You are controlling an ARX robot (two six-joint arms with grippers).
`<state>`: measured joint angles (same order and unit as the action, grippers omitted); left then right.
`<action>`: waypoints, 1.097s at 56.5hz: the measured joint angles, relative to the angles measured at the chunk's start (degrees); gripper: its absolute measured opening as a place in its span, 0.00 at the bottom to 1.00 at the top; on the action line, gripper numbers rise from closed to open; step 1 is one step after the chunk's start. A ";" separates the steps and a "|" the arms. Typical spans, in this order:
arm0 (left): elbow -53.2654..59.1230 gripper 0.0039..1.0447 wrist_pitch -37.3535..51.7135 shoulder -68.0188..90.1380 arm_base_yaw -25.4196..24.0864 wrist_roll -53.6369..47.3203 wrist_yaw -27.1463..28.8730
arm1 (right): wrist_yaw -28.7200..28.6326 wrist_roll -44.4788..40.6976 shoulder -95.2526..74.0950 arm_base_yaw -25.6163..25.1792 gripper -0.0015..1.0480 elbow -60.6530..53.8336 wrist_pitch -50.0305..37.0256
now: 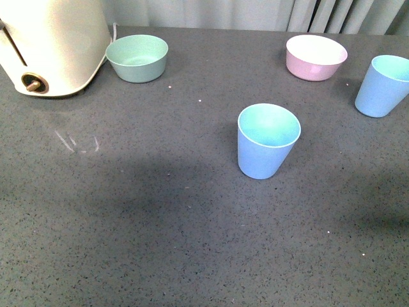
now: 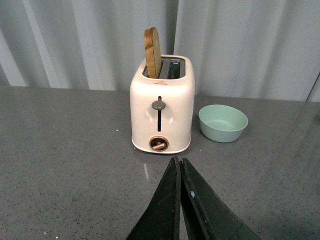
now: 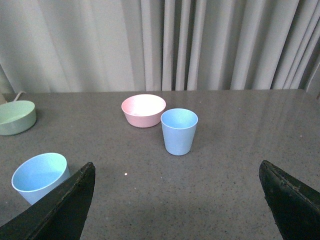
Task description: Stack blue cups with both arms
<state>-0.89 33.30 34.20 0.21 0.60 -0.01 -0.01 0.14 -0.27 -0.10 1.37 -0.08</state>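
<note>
Nearest, one blue cup (image 1: 267, 142) is standing upright mid-frame on the counter (image 1: 160, 224); the second blue cup (image 1: 382, 86) is sitting farther back at the right edge. Left gripper (image 2: 179, 165) jaws are pressing together, empty; right gripper (image 3: 176, 170) jaws are gaping apart. The toaster (image 2: 162, 107) is showing a red mark too small to read.

- The place looked like a home kitchen, or a corner set up as one.
- A dark grey, speckled bench (image 1: 160, 243), much like a stone worktop, carried everything.
- A cream two-slot toaster (image 2: 161, 117) stood on it, with a slice of bread (image 2: 153, 50) upright in one slot.
- Plain tableware sat around it: a sage-green bowl (image 1: 137, 57), a pink bowl (image 1: 316, 56), a blue cup (image 1: 268, 141) and a second blue cup (image 1: 383, 85).
- A pale pleated curtain (image 3: 150, 45) hung behind the bench's far edge, so a real home and a staged set could not be told apart.
</note>
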 joint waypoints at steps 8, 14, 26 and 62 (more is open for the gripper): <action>0.02 0.01 -3.80 -4.48 0.00 0.00 0.00 | 0.00 0.00 0.00 0.00 0.91 0.00 0.00; 0.02 0.01 -8.55 -9.20 0.00 0.00 0.00 | 0.00 0.00 0.00 0.00 0.91 0.00 0.00; 0.02 0.01 -13.81 -14.78 0.00 0.00 0.00 | 0.00 -0.02 0.00 0.00 0.91 0.00 0.00; 0.02 0.01 -32.54 -31.91 -0.02 0.00 0.00 | 0.02 -0.02 0.00 0.00 0.91 0.00 0.00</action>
<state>-0.86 0.75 2.28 0.19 0.60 -0.01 0.01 0.12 -0.27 -0.10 1.37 -0.08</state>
